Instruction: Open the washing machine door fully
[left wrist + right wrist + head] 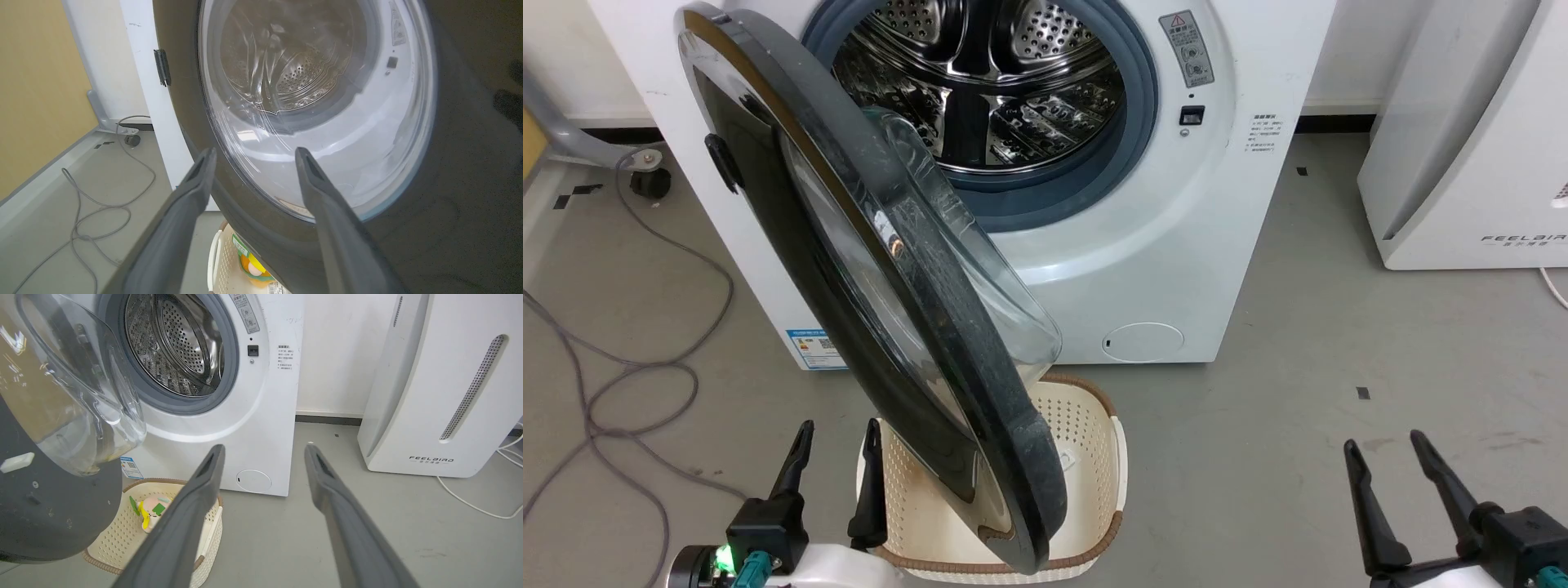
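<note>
Two grippers, both spread wide and holding nothing. My left gripper [840,429] sits near me at the left, fingers pointing toward the washing machine door [849,269]. Its right finger stands just beside the door's black outer face, and I cannot tell whether it touches. My right gripper [1384,441] is near me at the right, well apart from the door, above the grey floor [1258,449].

The door is hinged on the left side of the washing machine [1176,245] and stands swung out toward me, almost edge-on, its glass bowl bulging to the right. Beyond it the grey rubber ring [1139,106] and steel drum [980,90] lie uncovered. The door's near lower edge hangs over a cream basket [1086,425] on the floor in front of the machine; a small yellow and green item [149,508] lies inside it. A white appliance [1462,163] stands to the right of the machine, and a grey cable [629,384] loops over the floor at the left.
</note>
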Robot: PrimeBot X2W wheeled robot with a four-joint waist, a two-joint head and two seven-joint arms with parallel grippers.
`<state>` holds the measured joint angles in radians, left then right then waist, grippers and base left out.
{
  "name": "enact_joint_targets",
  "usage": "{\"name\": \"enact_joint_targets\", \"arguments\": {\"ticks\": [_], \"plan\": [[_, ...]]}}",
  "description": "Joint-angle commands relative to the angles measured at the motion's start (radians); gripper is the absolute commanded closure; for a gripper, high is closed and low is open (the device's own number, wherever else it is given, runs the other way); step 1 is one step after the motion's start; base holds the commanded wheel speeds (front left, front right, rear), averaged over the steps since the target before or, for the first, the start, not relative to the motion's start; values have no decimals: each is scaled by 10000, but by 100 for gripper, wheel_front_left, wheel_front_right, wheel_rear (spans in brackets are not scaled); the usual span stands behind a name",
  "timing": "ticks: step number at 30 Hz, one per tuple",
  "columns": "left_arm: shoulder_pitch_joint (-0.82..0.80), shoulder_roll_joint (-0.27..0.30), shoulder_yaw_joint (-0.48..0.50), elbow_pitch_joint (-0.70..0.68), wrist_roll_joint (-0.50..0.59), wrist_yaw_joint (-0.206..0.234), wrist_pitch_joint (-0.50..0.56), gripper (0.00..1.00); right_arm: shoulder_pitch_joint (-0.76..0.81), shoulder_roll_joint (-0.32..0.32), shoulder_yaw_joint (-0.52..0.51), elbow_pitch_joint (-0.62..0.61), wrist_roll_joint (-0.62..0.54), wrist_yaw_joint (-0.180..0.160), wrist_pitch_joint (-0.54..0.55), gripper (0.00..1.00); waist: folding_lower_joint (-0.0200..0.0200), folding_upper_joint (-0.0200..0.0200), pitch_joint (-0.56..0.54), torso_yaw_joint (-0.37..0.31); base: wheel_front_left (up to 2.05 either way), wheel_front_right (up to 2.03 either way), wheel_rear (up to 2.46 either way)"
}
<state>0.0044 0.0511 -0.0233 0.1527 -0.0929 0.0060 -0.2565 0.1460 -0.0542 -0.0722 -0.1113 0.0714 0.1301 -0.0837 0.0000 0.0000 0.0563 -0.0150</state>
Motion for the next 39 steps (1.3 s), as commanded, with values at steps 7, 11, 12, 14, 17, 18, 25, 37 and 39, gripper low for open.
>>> {"name": "enact_joint_targets", "arguments": {"ticks": [7, 11, 12, 14, 17, 18, 25, 37, 39], "plan": [[-106, 5, 41, 169, -83, -5, -53, 100, 29, 38, 169, 268, 208, 6, -195, 0, 0, 0, 10, 21, 0, 0, 0], [-105, 4, 36, 211, -92, -25, -53, 100, 15, 38, 207, 291, 271, 6, -222, 0, 0, 0, -13, 18, 0, 0, 0], [-100, 4, 34, 221, -91, -30, -53, 100, 15, 38, 210, 298, 295, 6, -223, 0, 0, 0, -23, 16, 0, 0, 0], [-87, 3, 31, 241, -94, -37, -53, 100, 18, 38, 216, 305, 354, 6, -228, 0, 0, 0, -39, 12, 0, 0, 0], [-69, 2, 26, 264, -116, -38, -53, 100, 31, 39, 233, 311, 373, 6, -225, 0, 0, 0, -72, 7, 0, 0, 0], [-71, 1, 18, 261, -126, -37, -53, 100, 37, 39, 235, 311, 370, 6, -220, 0, 0, 0, -80, 9, 0, 0, 0], [-265, -3, 131, -412, -394, 68, -53, 100, 39, 39, 199, 245, 397, 6, -187, 0, 0, 0, -32, 63, 0, 0, 0], [-766, -3, 68, -4445, -313, 136, -53, 100, 68, 39, 135, 204, 477, 6, -151, 0, 0, 0, -47, 142, 0, 0, 0], [-858, -4, -114, -5259, -326, 62, -53, 100, 70, 39, 134, 207, 489, 6, -146, 0, 0, 0, -58, 137, 0, 0, 0]]}}
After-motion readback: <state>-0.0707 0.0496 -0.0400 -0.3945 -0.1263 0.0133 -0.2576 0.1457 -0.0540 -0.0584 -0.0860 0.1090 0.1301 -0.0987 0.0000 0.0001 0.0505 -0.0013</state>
